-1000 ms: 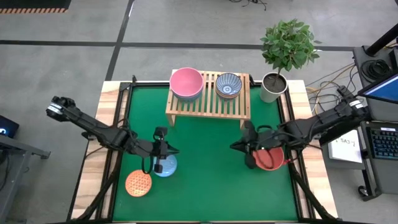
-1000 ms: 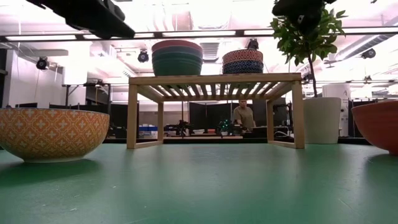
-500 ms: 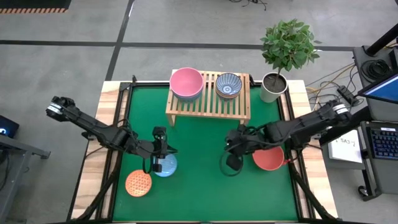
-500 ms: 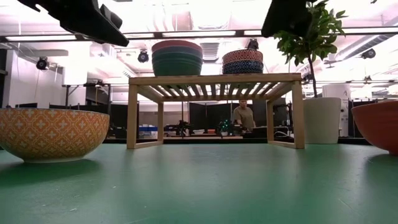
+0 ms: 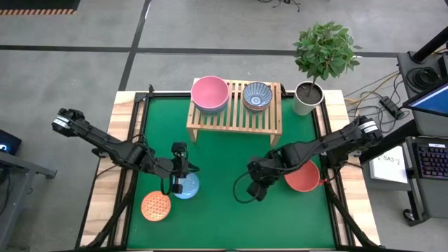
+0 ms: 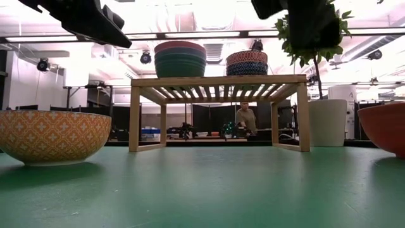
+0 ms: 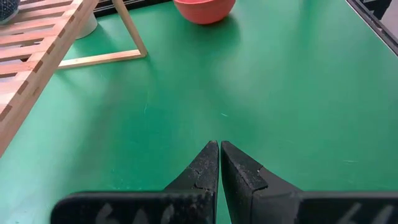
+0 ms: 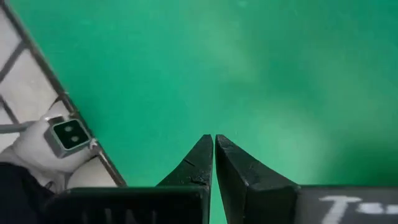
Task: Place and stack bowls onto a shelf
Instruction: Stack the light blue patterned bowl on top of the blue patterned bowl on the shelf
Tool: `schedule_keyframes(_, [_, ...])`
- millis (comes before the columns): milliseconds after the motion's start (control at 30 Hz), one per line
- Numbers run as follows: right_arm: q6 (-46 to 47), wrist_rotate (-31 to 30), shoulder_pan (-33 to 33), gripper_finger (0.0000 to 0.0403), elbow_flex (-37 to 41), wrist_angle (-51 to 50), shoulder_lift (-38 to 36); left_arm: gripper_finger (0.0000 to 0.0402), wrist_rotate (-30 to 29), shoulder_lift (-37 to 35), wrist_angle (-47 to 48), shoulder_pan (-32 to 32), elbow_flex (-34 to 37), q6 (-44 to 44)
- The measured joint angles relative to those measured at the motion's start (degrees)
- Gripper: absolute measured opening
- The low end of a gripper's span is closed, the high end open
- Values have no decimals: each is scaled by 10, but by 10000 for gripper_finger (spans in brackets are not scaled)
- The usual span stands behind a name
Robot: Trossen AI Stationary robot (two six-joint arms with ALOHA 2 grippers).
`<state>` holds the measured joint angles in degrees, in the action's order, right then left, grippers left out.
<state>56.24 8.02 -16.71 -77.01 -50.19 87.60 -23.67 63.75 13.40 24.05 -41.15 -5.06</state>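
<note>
- Overhead cam is giving the whole layout: the shelf (image 5: pixel 234 112) is sitting at the far side of the green worktop (image 5: pixel 224 217), with a pink bowl (image 5: pixel 210 93) on top of its stack and a blue-patterned bowl (image 5: pixel 257 95) beside it.
- Low cam is showing what overhead can't: that pink bowl is actually nesting in a dark green bowl (image 6: pixel 180 64), and the patterned one is stacking on another too.
- Left tool (image 5: pixel 183 170) is hanging right over the light blue bowl (image 5: pixel 187 187), with the orange patterned bowl (image 5: pixel 156 206) just beside that. Its own wrist cam is showing the fingers (image 7: pixel 205 165) pressed together on nothing.
- Right tool (image 5: pixel 253 183) is hovering over bare worktop mid-table, the red bowl (image 5: pixel 303 178) sitting near it under the arm. Fingers (image 8: pixel 200 163) pressed together here too, empty.
- Left wrist cam is also catching the red bowl across the worktop, past a shelf leg.
- Low cam is picking up a person (image 6: pixel 248 118) way back in the room.
</note>
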Motion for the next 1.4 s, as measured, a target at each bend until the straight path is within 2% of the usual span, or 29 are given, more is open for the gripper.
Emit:
schedule_keyframes(200, [76, 0, 0, 16, 1, -107, 3, 0, -24, 0, -1, 0, 0, 0])
schedule_keyframes(367, [77, -15, 0, 53, 2, -156, -5, 0, -29, 0, 1, -1, 0, 0])
schedule_keyframes(600, [-44, -100, 0, 108, 3, -121, -5, 2, -27, 0, 11, 0, -1, -95])
schedule_keyframes(700, [-108, -125, 0, 120, 9, -82, -5, 15, -5, 0, 11, 0, -12, -118])
schedule_keyframes(867, [-203, -125, -8, 127, 22, -10, -12, 53, 7, 18, 6, 3, -38, -148])
schedule_keyframes(1000, [-248, -126, -26, 127, 31, 2, -18, 88, 10, 65, 0, 5, -62, -183])
schedule_keyframes(1100, [-278, -126, -40, 128, 49, 22, -32, 110, 67, 111, 32, 14, -89, -216])
schedule_keyframes(1200, [-305, -126, -50, 126, 90, 67, -59, 126, 139, 158, 110, 20, -134, -272])
schedule_keyframes(1400, [-343, -128, -50, 123, 224, 206, -154, 155, 172, 243, 322, 29, -226, -365])
